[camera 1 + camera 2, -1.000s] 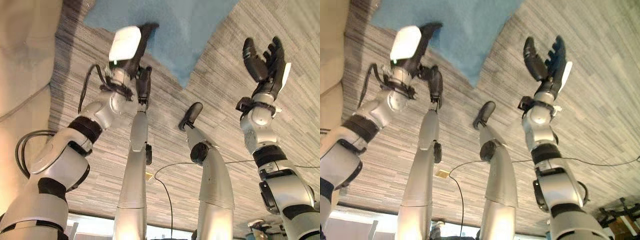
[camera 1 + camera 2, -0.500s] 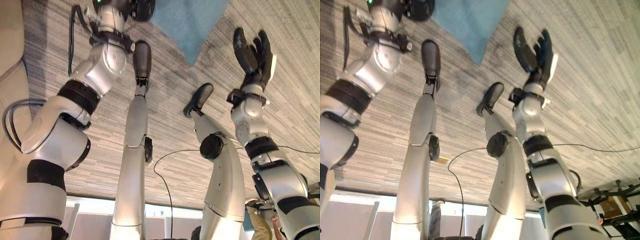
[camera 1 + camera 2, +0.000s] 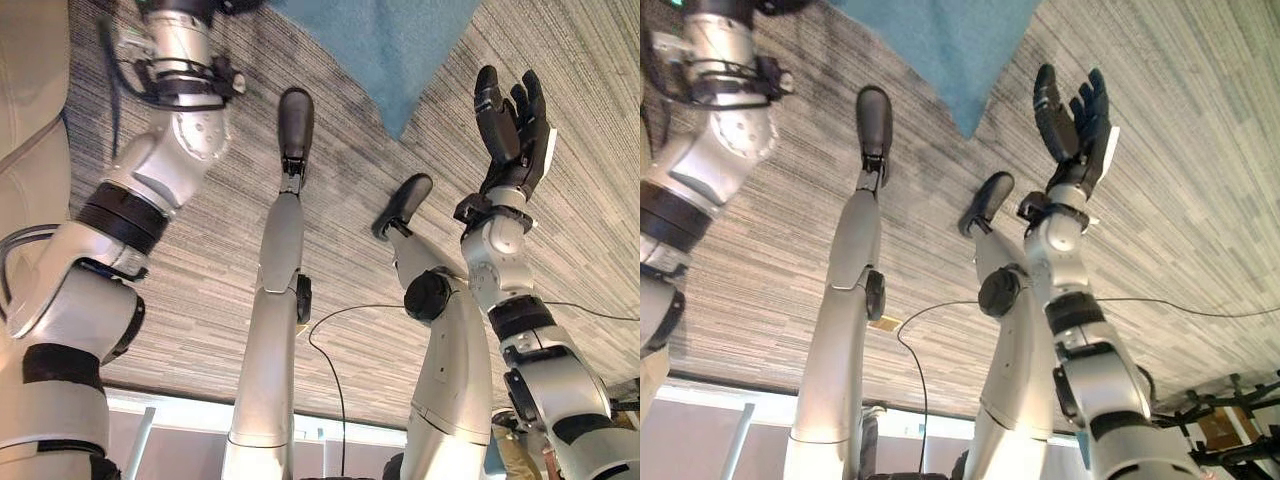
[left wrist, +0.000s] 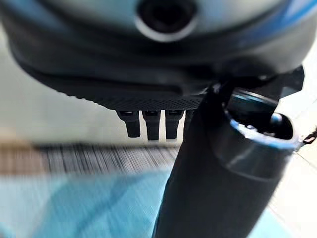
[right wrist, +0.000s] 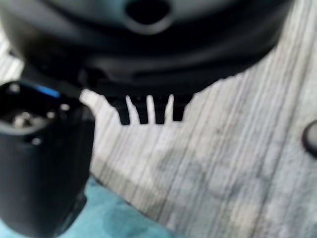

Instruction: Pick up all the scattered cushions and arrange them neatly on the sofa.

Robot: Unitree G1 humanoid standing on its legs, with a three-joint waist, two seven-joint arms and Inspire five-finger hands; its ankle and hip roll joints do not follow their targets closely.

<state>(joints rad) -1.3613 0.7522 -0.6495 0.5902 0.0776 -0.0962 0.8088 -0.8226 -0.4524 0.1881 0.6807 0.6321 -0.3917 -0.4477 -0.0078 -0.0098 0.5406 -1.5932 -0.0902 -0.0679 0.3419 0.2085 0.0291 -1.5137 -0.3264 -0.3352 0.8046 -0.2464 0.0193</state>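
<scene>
Cushion [image 3: 385,40]: blue, flat, at upper centre on grey striped carpet [image 3: 600,180]. Right robot hand [image 3: 515,125]: spread wide, empty. Left robot hand [image 4: 148,121]: fingers extended, nothing held.

— What lies under the right hand [image 3: 515,120]?

— Striped grey floor [image 3: 560,200] — the fingers are spread and hold nothing. The corner of the blue cushion [image 3: 385,45] lies just beside it, toward the left.

— And on the left side?

— The beige sofa [image 3: 35,110] closes off that edge. The left hand [image 4: 148,124] hangs with straight fingers above the cushion, a strip of floor beyond it.
</scene>
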